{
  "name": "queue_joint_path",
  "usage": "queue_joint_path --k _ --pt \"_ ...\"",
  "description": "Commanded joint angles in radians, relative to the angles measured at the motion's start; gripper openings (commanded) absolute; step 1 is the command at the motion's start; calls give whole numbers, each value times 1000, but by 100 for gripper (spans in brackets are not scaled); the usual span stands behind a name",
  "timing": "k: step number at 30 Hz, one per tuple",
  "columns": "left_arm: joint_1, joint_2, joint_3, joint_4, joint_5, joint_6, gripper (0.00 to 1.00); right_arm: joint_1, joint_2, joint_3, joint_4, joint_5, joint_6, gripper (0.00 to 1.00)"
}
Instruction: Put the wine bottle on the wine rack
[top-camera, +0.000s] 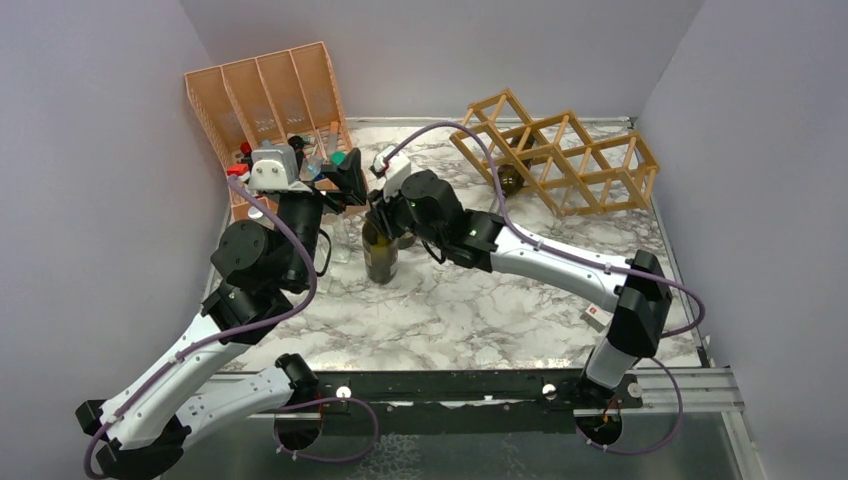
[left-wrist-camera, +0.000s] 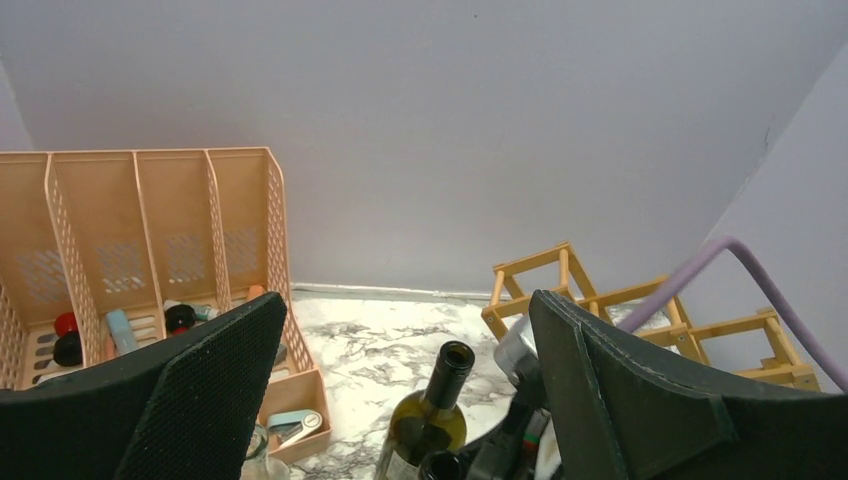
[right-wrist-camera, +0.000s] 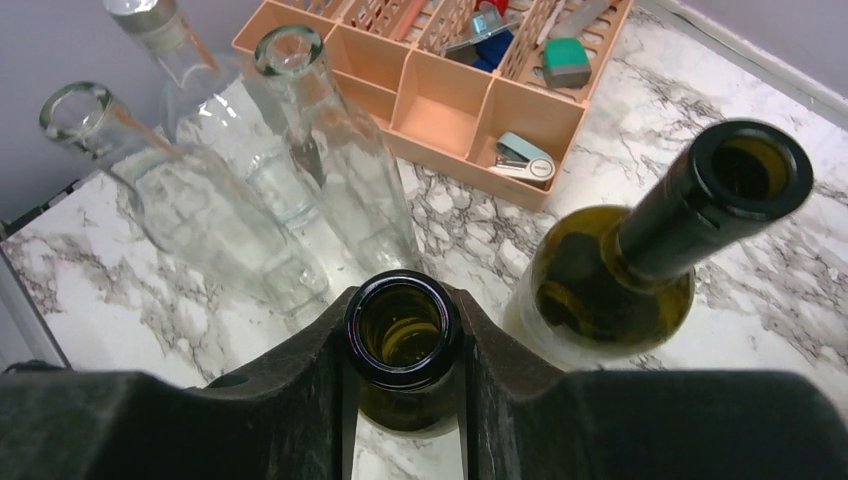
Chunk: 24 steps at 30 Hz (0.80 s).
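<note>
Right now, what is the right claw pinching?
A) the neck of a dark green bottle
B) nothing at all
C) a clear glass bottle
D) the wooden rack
A: in the right wrist view the right claw is shut around the neck of the dark green bottle, with the bottle's open mouth showing between its two sides.

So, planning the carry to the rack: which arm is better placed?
Right: the right pincer is shut on the neck of a bottle, and the rack is nearer it. The left pincer is open.
</note>
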Motion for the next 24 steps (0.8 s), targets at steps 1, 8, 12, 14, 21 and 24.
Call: queue_joint_path --k 1,8,12,14,21,24 --pt "-3 11 1 46 24 -1 99 10 -135 -73 55 66 -35 10" --pt "-3 46 -18 66 202 35 99 10 -389 -245 -5 188 37 6" --pt "-3 95 -27 76 391 77 99 11 -542 -344 -90 319 108 4" --pt "-3 125 -47 97 497 100 99 10 -614 -380 -140 373 148 2" --pt "-3 250 -150 210 860 187 99 9 -806 -437 -314 502 278 1" --pt "-5 319 -183 257 925 186 99 11 -849 -412 -407 543 329 1"
